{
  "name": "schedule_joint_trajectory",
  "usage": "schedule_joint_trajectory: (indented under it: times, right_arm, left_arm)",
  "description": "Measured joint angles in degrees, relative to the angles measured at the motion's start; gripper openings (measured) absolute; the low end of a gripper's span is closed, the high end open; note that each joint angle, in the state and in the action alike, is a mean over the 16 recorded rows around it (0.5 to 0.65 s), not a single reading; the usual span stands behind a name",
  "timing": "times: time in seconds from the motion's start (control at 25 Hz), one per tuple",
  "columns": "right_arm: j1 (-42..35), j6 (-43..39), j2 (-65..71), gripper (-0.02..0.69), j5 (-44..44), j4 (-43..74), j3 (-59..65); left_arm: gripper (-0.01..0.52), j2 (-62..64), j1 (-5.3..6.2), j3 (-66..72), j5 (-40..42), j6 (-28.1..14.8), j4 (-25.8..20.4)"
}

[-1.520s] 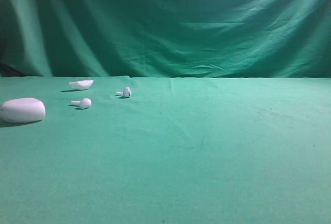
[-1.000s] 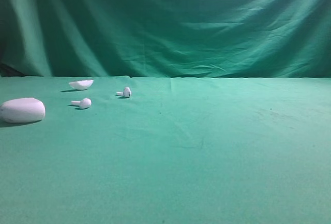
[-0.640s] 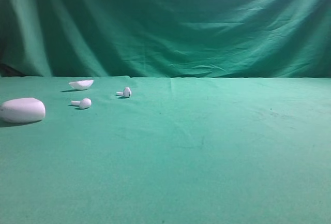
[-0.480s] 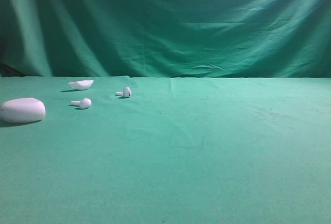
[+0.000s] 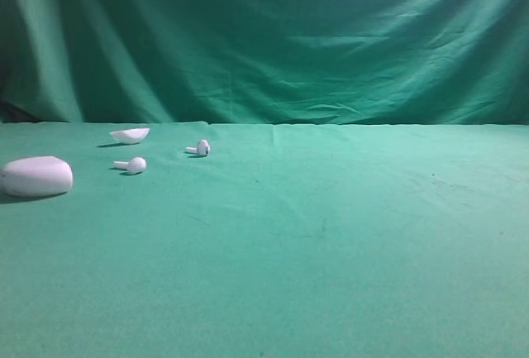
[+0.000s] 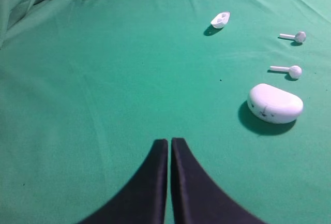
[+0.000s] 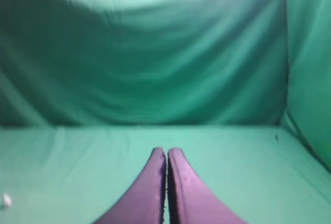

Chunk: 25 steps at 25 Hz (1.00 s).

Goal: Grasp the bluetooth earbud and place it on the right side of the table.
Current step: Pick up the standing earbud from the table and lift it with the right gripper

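Observation:
The bluetooth earbud [image 5: 201, 148], tiny and white with a dark spot on its head, lies on the green table [image 5: 331, 234] at the back left. It also shows in the left wrist view [image 6: 295, 37] at the far right. My left gripper [image 6: 169, 141] is shut and empty, well short of the earbud and to its left in that view. My right gripper [image 7: 166, 151] is shut and empty above bare green cloth. Neither gripper shows in the exterior view.
A twin plain earbud [image 5: 132, 164] lies left of the bluetooth earbud. A large white pebble-shaped case [image 5: 35, 176] sits at the far left edge, and a small white shell piece [image 5: 130, 135] lies behind. A green cloth backdrop [image 5: 264, 44] hangs behind the table.

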<state>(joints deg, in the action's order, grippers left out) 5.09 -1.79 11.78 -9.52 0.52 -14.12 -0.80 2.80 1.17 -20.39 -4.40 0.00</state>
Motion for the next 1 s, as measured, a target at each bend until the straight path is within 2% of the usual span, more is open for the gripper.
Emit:
schedule_joint_trajectory:
  times: [0.44, 0.72, 1.0]
  right_arm:
    - [4.12, 10.51, 32.98, 0.000, -25.05, -2.47, -26.45]
    - [12.74, 16.60, 57.40, 0.000, -36.48, -4.27, -44.37]
    - [22.08, 17.95, 82.13, 0.022, -46.67, -4.49, -66.63]
  left_arm:
    - [0.000, 0.00, 0.00, 0.00, 0.00, 0.00, 0.00]
    - [0.000, 0.00, 0.00, 0.00, 0.00, 0.00, 0.00]
    - [0.000, 0.00, 0.00, 0.00, 0.00, 0.00, 0.00]
